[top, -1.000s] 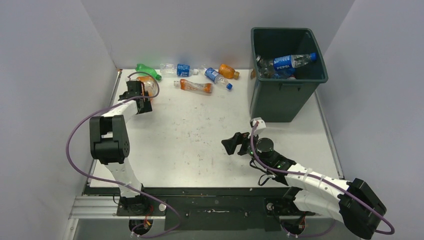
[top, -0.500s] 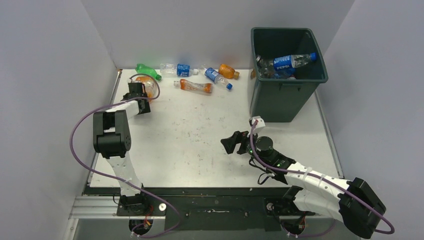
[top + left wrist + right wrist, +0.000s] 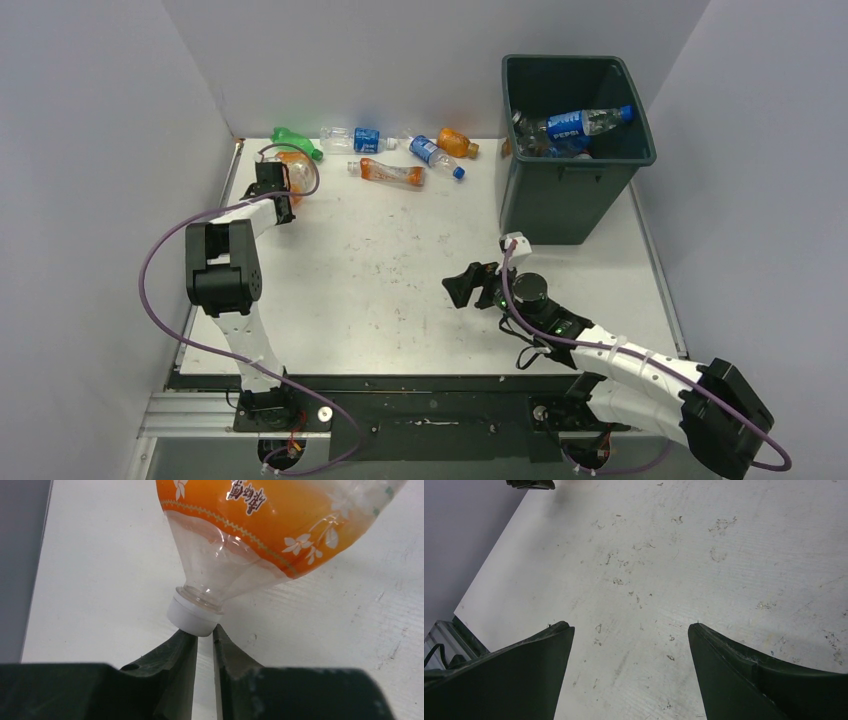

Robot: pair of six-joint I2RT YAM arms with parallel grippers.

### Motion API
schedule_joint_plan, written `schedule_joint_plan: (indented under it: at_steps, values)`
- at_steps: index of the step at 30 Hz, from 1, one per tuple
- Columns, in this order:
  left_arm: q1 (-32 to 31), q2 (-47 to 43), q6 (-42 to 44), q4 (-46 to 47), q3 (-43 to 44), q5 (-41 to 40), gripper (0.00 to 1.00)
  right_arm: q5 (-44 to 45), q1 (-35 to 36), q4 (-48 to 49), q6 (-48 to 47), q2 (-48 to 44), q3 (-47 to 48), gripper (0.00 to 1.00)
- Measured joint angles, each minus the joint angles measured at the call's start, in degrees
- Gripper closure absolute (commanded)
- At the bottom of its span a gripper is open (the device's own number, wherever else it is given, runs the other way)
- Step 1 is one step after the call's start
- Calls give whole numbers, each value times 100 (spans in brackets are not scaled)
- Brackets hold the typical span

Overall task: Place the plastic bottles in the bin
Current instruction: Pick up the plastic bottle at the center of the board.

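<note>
The left gripper has its fingers drawn nearly together, with only a thin slit between them and nothing in it. The white cap of a clear bottle touches their tips. That bottle lies on the table near the far left corner. Its orange label carries white flowers and Chinese characters, cropped too much to read.

Along the far edge lie a green bottle, a blue-labelled bottle, a long orange bottle, a blue-capped bottle and a small orange bottle.

The bin stands at the far right with bottles inside. The top one is a Pepsi bottle, its blue label reading PEPSI.

The right gripper hovers over the table with its fingers wide apart, holding nothing.
</note>
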Motion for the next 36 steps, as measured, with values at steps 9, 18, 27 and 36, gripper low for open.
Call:
schedule_joint_plan:
  at_steps: [9, 18, 27, 36]
  values:
    - [-2, -122, 7, 334, -256, 120, 85, 0, 0, -98, 24, -149, 0, 13]
    - [-109, -699, -210, 348, -540, -9, 4, -9, 0, -96, 111, -175, 0, 13]
    - [26, -446, 319, 302, -2, 120, 0, -28, 0, -87, 153, -262, -2, 13]
    - [74, 372, 1038, -98, 612, 614, 16, -273, 0, -92, 26, -199, -4, 13]
